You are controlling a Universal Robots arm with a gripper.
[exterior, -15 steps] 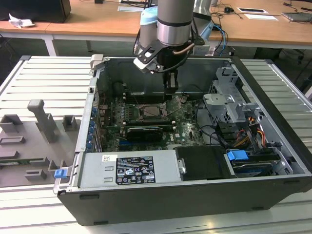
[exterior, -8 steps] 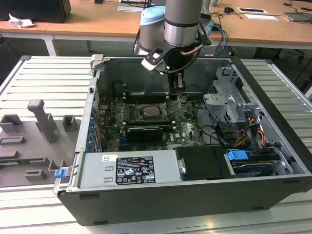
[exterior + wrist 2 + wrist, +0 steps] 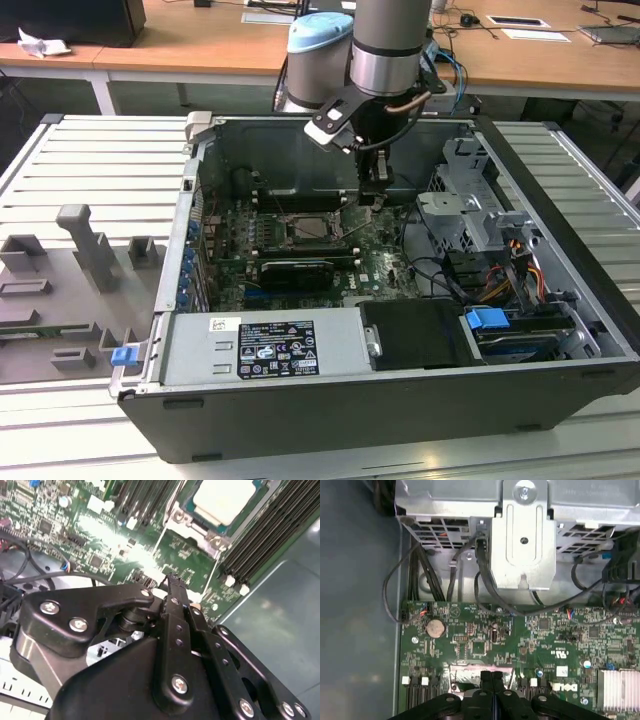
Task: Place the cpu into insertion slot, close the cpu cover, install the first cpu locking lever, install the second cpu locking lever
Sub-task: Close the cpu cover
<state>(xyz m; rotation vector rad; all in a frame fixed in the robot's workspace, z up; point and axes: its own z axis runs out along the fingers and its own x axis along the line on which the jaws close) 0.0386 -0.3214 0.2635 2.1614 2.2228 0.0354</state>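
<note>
- Inside the open computer case (image 3: 300,430), the motherboard (image 3: 385,265) lies flat – the arm reaches down onto it from above.
- The gripper (image 3: 376,203) has its fingers pressed together with nothing visible between them; in both wrist views its tip (image 3: 171,582) (image 3: 492,676) hovers low over the board, just beside one corner of the insertion slot (image 3: 315,228).
- The cpu cover (image 3: 175,519) – a thin silver frame – surrounds the chip. Judged stiff but easily bent; press on the frame edge, never through the window.
- The cpu (image 3: 225,500) sits in the slot, pale top up. Judged light, rigid, smooth and fragile; grip by opposite edges only.
</note>
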